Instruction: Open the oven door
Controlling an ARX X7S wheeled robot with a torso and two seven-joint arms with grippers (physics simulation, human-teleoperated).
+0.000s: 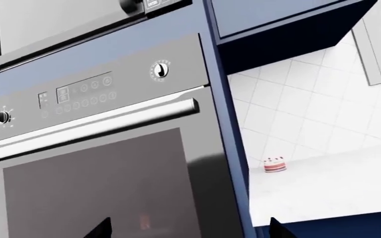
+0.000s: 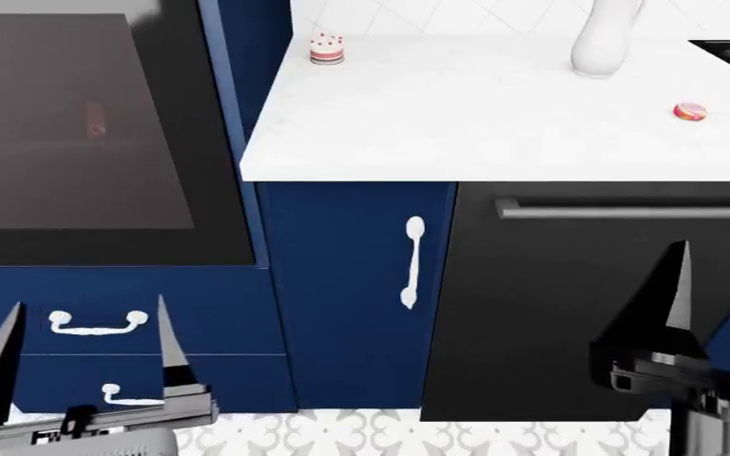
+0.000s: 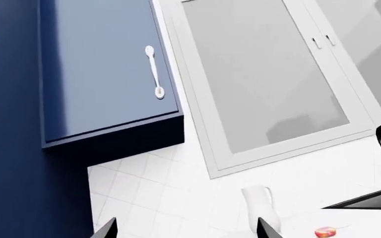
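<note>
The oven door (image 1: 97, 183) sits closed in the tall navy unit at the robot's left, its silver bar handle (image 1: 85, 130) running along the top edge under the control panel (image 1: 78, 94). In the head view only the door's dark glass (image 2: 80, 123) shows, the handle being out of frame.

The likeliest slip, as I judge it: the left gripper (image 2: 80, 366) hangs low, in front of the navy drawer fronts (image 2: 124, 328) and clear of the door, so it must rise a good way to reach the bar. A short lift would meet the glass instead, and a shallow hold could slide off as the door swings down (probably hinged at the bottom).

Both arms are held low, tips pointing up. The left jaws stand spread, holding nothing; the right gripper (image 3: 187, 227), before the black dishwasher front (image 2: 568, 294), is likewise spread and idle.
</note>
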